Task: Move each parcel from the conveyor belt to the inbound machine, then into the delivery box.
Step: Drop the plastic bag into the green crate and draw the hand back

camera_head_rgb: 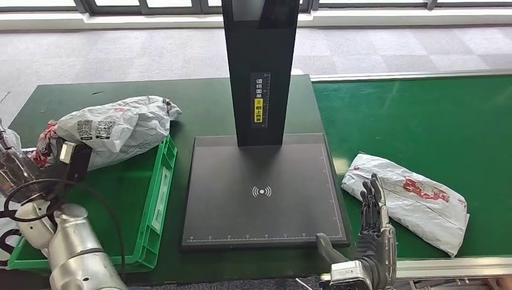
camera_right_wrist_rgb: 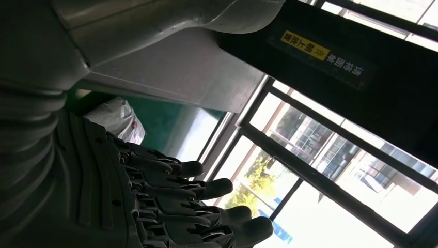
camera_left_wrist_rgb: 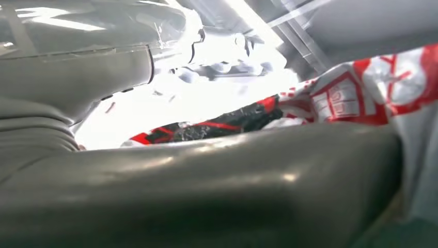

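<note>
A grey-white parcel (camera_head_rgb: 115,130) with printed labels lies over the far end of the green delivery box (camera_head_rgb: 158,193). My left hand (camera_head_rgb: 60,158) holds its bunched red-and-white end; close up, my thumb (camera_left_wrist_rgb: 206,191) presses against the parcel (camera_left_wrist_rgb: 361,88). A second white parcel with red print (camera_head_rgb: 407,199) lies on the green conveyor belt (camera_head_rgb: 422,121). My right hand (camera_head_rgb: 374,232) stands open just left of it, fingers straight and apart, touching nothing. Between box and belt sits the inbound machine (camera_head_rgb: 262,193), its black platform bare.
The machine's black post (camera_head_rgb: 261,72) rises behind the platform and carries a yellow label (camera_right_wrist_rgb: 304,44). The belt's metal rail (camera_head_rgb: 453,266) runs along the near edge. In the right wrist view, the belt parcel (camera_right_wrist_rgb: 119,119) lies beyond my spread fingers (camera_right_wrist_rgb: 196,201). Windows line the far wall.
</note>
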Robot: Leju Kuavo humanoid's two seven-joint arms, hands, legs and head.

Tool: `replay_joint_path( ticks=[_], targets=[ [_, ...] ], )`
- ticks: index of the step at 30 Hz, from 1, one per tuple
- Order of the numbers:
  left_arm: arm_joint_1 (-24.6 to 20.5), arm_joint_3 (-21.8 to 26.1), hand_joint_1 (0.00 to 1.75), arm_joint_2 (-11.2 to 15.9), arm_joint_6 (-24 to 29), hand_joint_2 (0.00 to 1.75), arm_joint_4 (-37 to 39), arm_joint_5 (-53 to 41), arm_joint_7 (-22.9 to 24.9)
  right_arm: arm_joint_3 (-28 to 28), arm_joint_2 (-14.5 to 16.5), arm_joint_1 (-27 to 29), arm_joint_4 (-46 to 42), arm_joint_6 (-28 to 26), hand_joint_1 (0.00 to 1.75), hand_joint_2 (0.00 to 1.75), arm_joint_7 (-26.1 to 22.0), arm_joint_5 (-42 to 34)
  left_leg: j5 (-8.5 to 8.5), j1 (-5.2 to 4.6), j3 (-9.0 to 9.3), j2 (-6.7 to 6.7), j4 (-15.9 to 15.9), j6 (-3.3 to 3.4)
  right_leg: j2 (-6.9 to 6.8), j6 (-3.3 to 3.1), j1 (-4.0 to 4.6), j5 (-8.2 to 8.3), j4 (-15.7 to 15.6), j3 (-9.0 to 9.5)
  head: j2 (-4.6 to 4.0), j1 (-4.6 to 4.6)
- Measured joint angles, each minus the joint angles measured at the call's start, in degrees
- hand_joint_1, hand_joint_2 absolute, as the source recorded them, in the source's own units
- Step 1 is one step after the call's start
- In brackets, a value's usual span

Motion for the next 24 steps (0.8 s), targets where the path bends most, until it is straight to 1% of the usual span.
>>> replay_joint_path(
  ticks=[2, 4, 6, 8, 10, 13, 16, 21, 24],
  targets=[
    [-2.0, 2.1, 0.0, 0.8, 0.0, 0.0, 2.7, -2.9, 3.9, 0.0, 0.1, -0.5, 0.7, 0.8, 0.0, 1.75, -0.8, -0.6, 0.04, 0.0, 0.17, 0.02, 0.0, -0.01, 0.03, -0.02, 0.01, 0.04, 0.0, -0.06, 0.0, 0.01],
    [-2.8, 2.5, 0.0, 1.7, 0.0, 0.0, 4.6, -5.7, 10.0, 0.0, 0.2, -1.2, 1.4, 2.0, 0.0, 1.75, -1.6, -1.1, 0.08, 0.0, 0.25, 0.0, 0.0, -0.02, 0.02, -0.03, 0.02, 0.06, 0.0, -0.08, 0.0, 0.01],
    [-3.0, 1.6, 0.0, 2.9, 0.0, 0.0, 6.2, -7.5, 17.4, 0.0, 0.4, -1.9, 2.1, 3.2, 0.0, 1.75, -2.4, -1.5, 0.08, 0.0, 0.25, 0.01, 0.0, -0.02, 0.03, -0.03, 0.03, 0.06, 0.0, -0.09, 0.0, 0.01],
    [-3.0, -0.6, 0.0, 4.4, 0.0, 0.0, 7.9, -8.0, 24.0, 0.0, 0.6, -2.3, 2.7, 4.1, 0.0, 1.75, -3.0, -1.6, 0.08, 0.01, 0.24, 0.0, 0.0, -0.02, 0.03, -0.03, 0.03, 0.06, 0.0, -0.1, 0.0, 0.01],
    [-3.0, -3.1, 0.0, 6.1, 0.1, 0.0, 9.4, -8.1, 27.6, 0.0, 0.8, -2.7, 3.3, 4.7, 0.0, 1.75, -3.3, -1.6, 0.08, 0.01, 0.23, -0.01, 0.0, -0.02, 0.03, -0.03, 0.04, 0.06, 0.0, -0.1, 0.0, 0.01],
    [-3.1, -5.4, 0.0, 7.8, 0.1, 0.0, 10.7, -8.2, 29.0, 0.0, 1.0, -3.0, 3.7, 4.9, 0.0, 1.75, -3.4, -1.7, 0.08, 0.0, 0.23, -0.01, 0.0, -0.02, 0.03, -0.03, 0.04, 0.06, 0.0, -0.09, 0.0, 0.01],
    [-3.1, -6.7, 0.0, 8.7, 0.1, 0.0, 11.6, -8.2, 29.3, 0.0, 1.1, -3.1, 4.1, 5.0, 0.0, 1.75, -3.4, -1.7, 0.09, 0.0, 0.23, 0.0, 0.0, -0.02, 0.03, -0.03, 0.03, 0.07, 0.0, -0.09, 0.0, 0.01],
    [-3.1, -7.7, 0.0, 9.6, 0.1, 0.0, 12.4, -8.2, 29.7, 0.0, 1.2, -3.2, 4.5, 5.0, 0.0, 1.75, -3.4, -1.6, 0.08, 0.0, 0.23, 0.01, 0.0, -0.02, 0.03, -0.03, 0.03, 0.07, 0.0, -0.1, 0.0, 0.01],
    [-3.3, -8.2, 0.0, 10.5, 0.1, 0.0, 13.0, -8.2, 31.5, 0.0, 1.2, -3.1, 4.7, 4.9, 0.0, 1.75, -3.6, -1.7, 0.08, 0.0, 0.23, 0.03, 0.0, -0.02, 0.04, -0.03, 0.03, 0.07, 0.0, -0.13, 0.0, 0.01]
  ],
)
